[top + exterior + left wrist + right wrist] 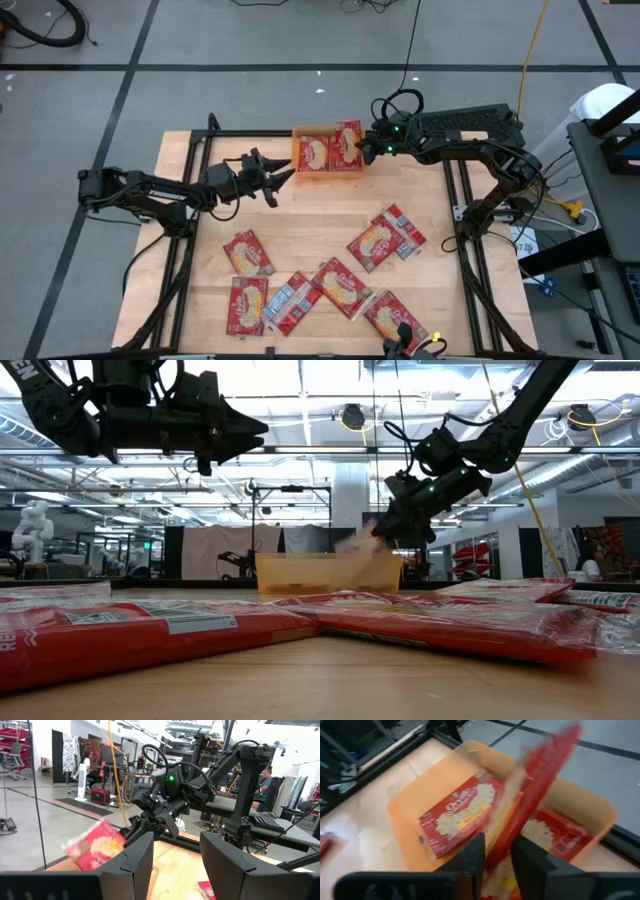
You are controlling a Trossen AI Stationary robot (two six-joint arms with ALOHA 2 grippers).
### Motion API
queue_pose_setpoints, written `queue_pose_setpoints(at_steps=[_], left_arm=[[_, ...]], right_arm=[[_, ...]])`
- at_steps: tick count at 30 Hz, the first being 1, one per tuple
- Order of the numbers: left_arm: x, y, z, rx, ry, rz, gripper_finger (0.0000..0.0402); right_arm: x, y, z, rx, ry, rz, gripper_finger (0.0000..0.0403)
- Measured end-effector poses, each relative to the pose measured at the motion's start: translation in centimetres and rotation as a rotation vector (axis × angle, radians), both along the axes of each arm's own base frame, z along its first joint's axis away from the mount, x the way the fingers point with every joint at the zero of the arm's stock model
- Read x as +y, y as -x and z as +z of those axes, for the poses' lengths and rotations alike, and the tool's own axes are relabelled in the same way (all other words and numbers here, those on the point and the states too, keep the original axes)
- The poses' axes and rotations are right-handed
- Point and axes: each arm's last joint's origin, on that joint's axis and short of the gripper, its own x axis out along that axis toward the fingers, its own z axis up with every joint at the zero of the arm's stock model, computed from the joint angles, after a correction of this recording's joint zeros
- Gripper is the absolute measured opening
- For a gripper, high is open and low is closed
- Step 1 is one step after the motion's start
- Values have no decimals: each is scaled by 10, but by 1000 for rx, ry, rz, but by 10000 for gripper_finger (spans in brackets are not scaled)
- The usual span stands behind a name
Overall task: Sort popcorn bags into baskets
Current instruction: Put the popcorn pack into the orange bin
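Orange bin (300, 133) at table's far edge holds two popcorn bags (316, 153); right gripper (364, 148) above it, fingers parted around a third bag (535, 795); left gripper (283, 176) open beside, empty.

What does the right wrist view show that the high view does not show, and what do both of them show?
Only the right wrist view shows that the popcorn bag between the right gripper's fingers stands on edge, tilted over the orange basket, with another bag lying flat inside.

Only the high view shows the whole table, the loose bags on its near half, and the left gripper open and empty beside the basket.

Both show the right gripper at the basket, which already holds bags.
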Motion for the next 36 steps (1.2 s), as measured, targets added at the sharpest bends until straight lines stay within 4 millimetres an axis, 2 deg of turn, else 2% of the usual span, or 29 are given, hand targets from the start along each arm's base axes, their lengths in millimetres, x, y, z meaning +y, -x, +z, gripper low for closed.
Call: queue_pose_setpoints(at_steps=[8, 14, 17, 21, 25, 31, 36], left_arm=[[0, 0, 0, -3, 7, -2, 164], [-1, -1, -1, 10, -1, -7, 163], [-1, -1, -5, 57, 2, -5, 163], [-2, -2, -16, 163, 31, -12, 163], [-9, -2, -30, 296, 91, -39, 163], [-34, -1, -50, 486, 205, -127, 163], [-61, 5, -63, 625, 255, -139, 164]], right_arm=[[-1, 1, 2, 16, 28, -30, 162], [12, -2, 23, -32, 101, 16, 178], [29, -9, 38, -61, 155, 88, 173], [63, -24, 50, -68, 238, 239, 168], [100, -40, 52, -61, 316, 411, 167], [142, -55, 47, -42, 359, 592, 167], [160, -58, 44, -22, 361, 665, 167]])
